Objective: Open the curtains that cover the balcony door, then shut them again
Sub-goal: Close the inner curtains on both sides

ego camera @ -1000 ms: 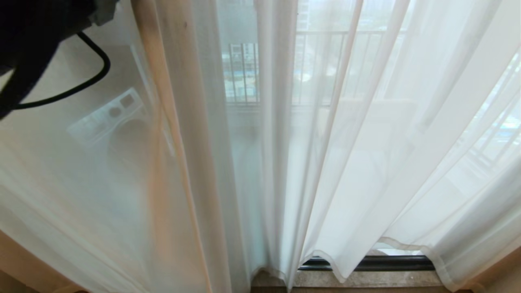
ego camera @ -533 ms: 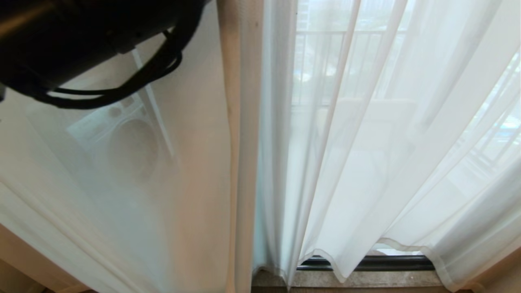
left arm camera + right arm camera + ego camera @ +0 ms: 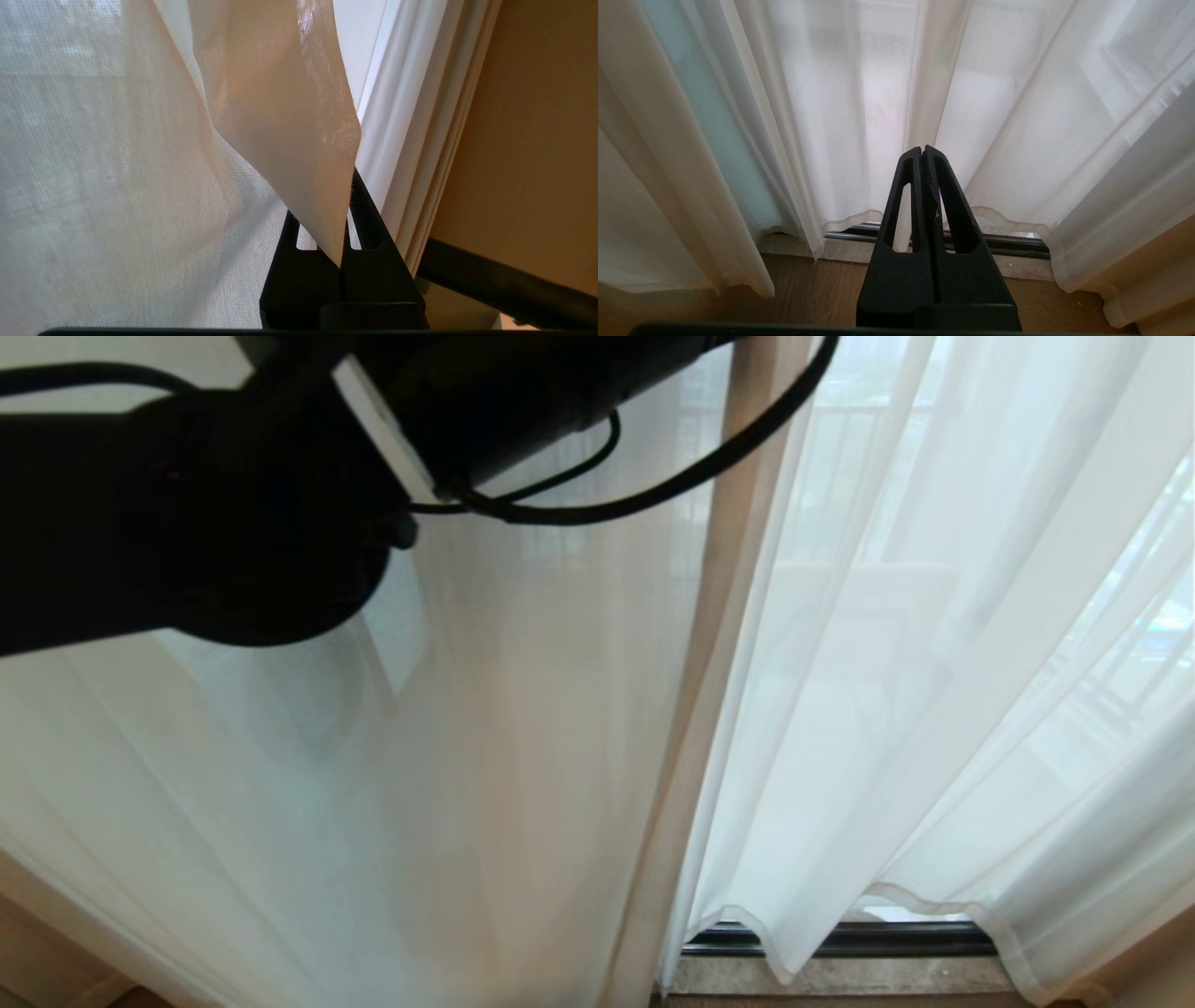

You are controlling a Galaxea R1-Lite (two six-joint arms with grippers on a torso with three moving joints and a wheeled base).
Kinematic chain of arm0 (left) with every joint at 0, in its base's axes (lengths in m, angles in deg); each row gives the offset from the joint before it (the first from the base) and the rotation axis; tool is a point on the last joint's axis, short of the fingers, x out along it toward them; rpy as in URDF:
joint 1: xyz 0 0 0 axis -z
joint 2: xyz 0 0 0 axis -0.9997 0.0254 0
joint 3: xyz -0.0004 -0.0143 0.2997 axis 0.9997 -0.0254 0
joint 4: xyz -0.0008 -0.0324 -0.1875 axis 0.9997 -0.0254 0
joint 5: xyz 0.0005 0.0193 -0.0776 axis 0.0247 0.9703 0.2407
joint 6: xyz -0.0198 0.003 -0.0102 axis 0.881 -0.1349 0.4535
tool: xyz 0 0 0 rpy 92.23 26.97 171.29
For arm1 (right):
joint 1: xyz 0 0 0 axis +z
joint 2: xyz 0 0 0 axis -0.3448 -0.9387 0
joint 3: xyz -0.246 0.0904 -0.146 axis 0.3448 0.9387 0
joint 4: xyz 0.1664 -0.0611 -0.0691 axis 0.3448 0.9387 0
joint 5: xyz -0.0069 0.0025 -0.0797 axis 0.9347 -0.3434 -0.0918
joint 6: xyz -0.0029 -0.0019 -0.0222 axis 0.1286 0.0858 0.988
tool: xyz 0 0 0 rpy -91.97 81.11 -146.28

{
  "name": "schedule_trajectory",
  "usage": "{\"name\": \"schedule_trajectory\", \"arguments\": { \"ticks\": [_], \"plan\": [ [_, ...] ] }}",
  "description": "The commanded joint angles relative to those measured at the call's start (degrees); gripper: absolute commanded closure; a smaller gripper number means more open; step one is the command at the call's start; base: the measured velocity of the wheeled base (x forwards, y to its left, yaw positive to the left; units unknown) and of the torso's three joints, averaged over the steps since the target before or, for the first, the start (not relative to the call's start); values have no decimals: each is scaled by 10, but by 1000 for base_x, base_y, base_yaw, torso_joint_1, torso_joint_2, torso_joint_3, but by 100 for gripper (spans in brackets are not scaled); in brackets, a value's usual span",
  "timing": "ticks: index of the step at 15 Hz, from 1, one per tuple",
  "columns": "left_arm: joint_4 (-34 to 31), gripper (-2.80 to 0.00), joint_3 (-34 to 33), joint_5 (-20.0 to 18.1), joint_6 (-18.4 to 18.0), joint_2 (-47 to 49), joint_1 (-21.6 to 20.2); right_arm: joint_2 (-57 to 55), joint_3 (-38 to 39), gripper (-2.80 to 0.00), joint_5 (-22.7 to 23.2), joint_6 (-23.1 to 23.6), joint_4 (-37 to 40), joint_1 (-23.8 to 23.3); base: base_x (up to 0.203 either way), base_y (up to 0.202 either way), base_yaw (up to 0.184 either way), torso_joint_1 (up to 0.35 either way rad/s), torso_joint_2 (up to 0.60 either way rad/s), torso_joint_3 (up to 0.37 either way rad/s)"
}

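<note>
Curtains (image 3: 915, 709) hang across the balcony door (image 3: 840, 939), of which only the dark bottom track shows under the wavy hems at the lower right. The left arm (image 3: 233, 495) reaches across the top of the head view. In the left wrist view the left hand (image 3: 345, 233) is clamped on the edge of the left sheer panel (image 3: 289, 140), the fabric pinched between its fingers. The right hand (image 3: 923, 151) sits low before the folds, its fingers pressed together and holding nothing, above the wooden floor (image 3: 822, 294).
</note>
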Motion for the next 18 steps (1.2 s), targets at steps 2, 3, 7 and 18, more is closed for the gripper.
{"name": "schedule_trajectory", "arguments": {
  "ticks": [2,3,7,18],
  "plan": [
    [-23,0,125,-1,1,122,36,-1,-1,0,0,0,0,0,0,0,0,0,0,0],
    [-25,0,137,-2,1,141,49,-1,-1,0,0,0,0,0,0,0,0,0,0,0],
    [-22,0,141,-4,1,173,80,-1,0,0,0,0,0,0,0,0,0,0,0,0],
    [-21,0,140,0,0,212,101,-1,-1,0,0,0,0,0,0,0,0,0,0,0]
  ]
}}
